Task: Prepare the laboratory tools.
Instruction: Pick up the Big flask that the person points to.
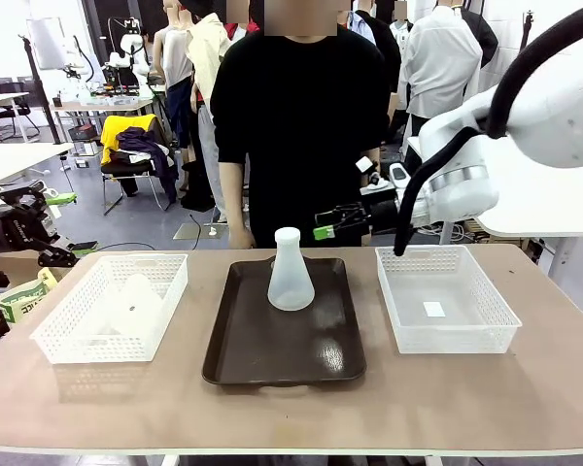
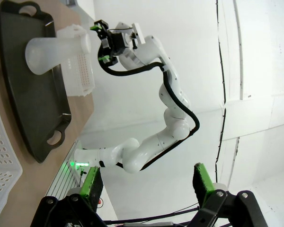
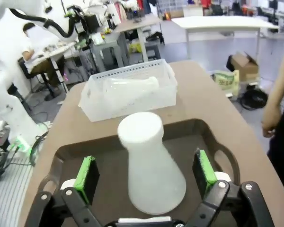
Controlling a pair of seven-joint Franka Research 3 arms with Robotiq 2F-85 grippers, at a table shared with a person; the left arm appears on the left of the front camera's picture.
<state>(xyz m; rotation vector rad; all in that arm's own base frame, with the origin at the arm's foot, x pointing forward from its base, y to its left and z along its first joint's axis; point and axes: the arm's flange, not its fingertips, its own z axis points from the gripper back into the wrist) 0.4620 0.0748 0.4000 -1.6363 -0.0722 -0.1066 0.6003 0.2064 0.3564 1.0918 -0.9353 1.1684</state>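
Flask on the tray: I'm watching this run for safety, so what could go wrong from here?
The robot's open right hand is drawing back from the upright flask; a close high on its tapering wall could slip or tip it onto the tray. The person's hand hangs near the tray's edge, so a swing of that arm might strike it.
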